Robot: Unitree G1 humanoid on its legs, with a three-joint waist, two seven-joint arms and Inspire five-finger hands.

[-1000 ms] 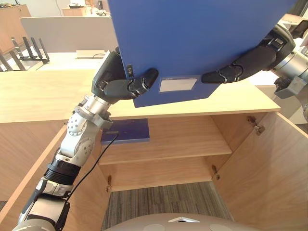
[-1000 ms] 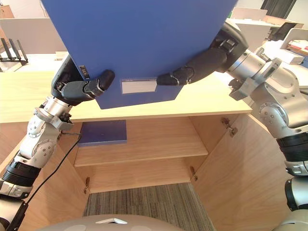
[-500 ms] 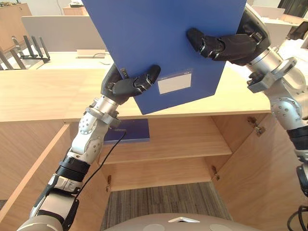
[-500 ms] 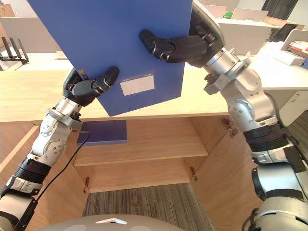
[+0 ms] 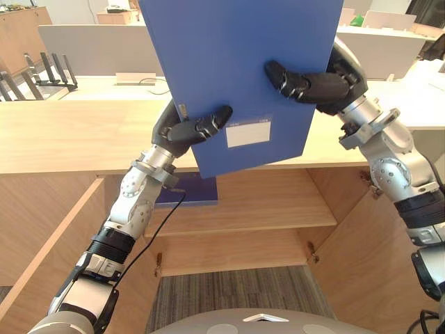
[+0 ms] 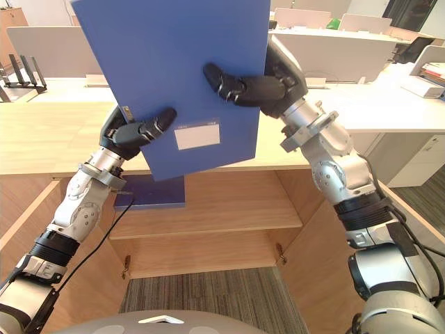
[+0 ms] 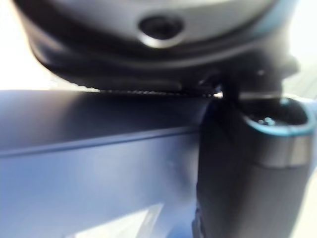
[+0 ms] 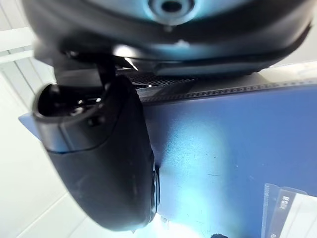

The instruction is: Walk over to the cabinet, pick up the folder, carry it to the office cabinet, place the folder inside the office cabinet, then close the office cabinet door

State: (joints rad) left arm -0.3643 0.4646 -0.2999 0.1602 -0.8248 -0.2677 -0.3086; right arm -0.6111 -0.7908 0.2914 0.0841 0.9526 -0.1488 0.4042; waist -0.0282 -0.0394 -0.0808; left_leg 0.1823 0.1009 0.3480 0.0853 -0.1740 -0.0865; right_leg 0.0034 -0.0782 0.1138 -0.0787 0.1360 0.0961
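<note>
Folder (image 5: 243, 62) is near upright above the open office cabinet (image 5: 268, 203), your left hand (image 5: 179, 129) and right hand (image 5: 318, 85) each clamped on a side edge. It looks stiff, light and slick; grip those edges firmly.

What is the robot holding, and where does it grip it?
A blue folder, in both hands: the left hand pinches its lower left edge, the right hand its right edge higher up.
</note>
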